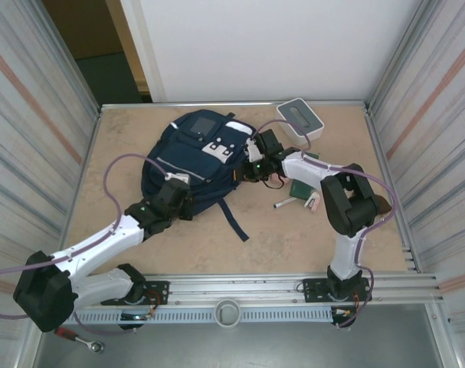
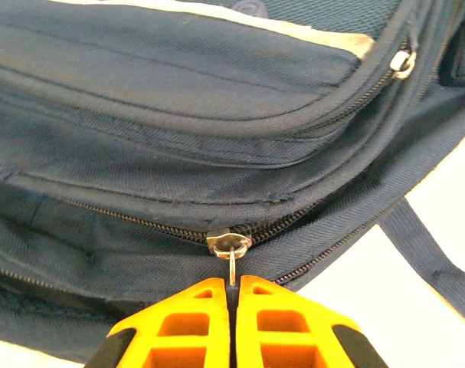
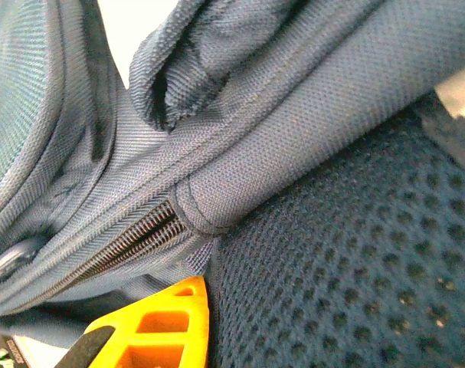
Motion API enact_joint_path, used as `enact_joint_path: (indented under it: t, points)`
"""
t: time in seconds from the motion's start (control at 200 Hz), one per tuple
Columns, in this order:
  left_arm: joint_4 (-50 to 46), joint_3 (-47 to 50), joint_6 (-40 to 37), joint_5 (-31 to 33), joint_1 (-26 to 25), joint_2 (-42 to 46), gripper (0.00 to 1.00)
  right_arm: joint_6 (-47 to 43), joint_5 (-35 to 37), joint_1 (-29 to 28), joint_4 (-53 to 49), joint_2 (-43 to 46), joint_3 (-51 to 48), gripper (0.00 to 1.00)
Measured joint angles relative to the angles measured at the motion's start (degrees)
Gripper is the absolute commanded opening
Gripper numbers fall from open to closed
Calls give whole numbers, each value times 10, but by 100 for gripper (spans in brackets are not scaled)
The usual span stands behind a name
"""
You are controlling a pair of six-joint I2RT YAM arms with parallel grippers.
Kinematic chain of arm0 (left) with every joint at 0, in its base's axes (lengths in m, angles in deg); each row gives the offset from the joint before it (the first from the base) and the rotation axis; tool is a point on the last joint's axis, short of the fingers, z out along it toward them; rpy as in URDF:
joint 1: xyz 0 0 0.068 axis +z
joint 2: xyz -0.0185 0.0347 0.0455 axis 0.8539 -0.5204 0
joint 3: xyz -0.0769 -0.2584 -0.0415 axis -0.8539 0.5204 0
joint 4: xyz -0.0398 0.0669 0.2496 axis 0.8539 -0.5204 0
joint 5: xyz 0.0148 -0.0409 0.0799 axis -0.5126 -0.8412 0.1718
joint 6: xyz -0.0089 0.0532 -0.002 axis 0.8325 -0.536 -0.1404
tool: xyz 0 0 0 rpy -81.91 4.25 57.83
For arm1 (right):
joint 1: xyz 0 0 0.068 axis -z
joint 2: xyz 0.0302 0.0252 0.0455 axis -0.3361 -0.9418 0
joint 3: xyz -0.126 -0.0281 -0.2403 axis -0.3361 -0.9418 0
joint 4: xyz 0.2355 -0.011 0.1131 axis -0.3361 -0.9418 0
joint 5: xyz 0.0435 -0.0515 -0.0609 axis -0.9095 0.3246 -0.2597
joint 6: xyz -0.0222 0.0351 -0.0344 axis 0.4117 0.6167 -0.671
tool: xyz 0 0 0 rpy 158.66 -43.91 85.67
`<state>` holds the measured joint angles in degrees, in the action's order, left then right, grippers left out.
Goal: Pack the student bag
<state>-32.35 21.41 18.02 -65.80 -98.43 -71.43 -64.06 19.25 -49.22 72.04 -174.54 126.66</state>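
Left wrist view: left gripper (image 2: 232,299) clamped on the small metal zipper pull (image 2: 231,264) of the large navy-blue fabric backpack (image 2: 178,115), apparently to unzip it; whether the right gripper (image 1: 247,170) grips is unclear.

No legible txt, logos or nos., incl on student bag (image 1: 180,153)

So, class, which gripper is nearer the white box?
Right. The right gripper sits at the right edge of the student bag, short of the white box; the left gripper is at the bag's near-left side, farther off.
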Motion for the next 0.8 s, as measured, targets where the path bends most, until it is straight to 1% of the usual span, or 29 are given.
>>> enact_joint_path:
  t: [0.07, 0.135, 0.17, 0.18, 0.19, 0.266, 0.346, 0.431, 0.546, 0.621, 0.651, 0.711, 0.777, 0.797]
  points:
    - [0, 0, 4, -2, -9, 0, 0, -5, 3, 4, -9, -2, 5, 35]
    - [2, 0, 6, -5, -16, -2, 0, 1, 10, 11, -3, 5, -2, 44]
    - [3, 0, 7, -6, -17, -4, 0, 9, 9, 15, 10, 17, -19, 50]
    - [4, 0, 7, -6, -18, -5, 0, 17, 9, 16, 14, 22, -25, 53]
    - [4, 0, 7, -6, -18, -6, 0, 20, 9, 17, 19, 27, -33, 54]
    - [6, -1, 7, -6, -20, -15, 0, 49, -4, 22, 56, 69, -93, 69]
    - [7, -6, 7, -6, -21, -26, 0, 93, -15, 15, 104, 110, -158, 76]
    - [10, -9, 7, -7, -24, -36, 0, 136, -16, -12, 155, 120, -195, 79]
    - [15, -9, 7, -11, -27, -41, 0, 187, -13, -55, 216, 101, -214, 79]
    - [18, -9, 7, -11, -27, -41, 0, 215, -11, -72, 258, 78, -214, 73]
    - [19, -9, 7, -11, -27, -41, 0, 223, -9, -74, 273, 68, -214, 68]
    - [19, -9, 7, -11, -27, -41, 0, 240, 0, -75, 297, 50, -214, 54]
    - [19, -9, 7, -11, -27, -41, 0, 249, 9, -71, 309, 34, -213, 34]
    - [19, -9, 7, -11, -27, -40, 0, 247, 12, -71, 310, 31, -213, 29]
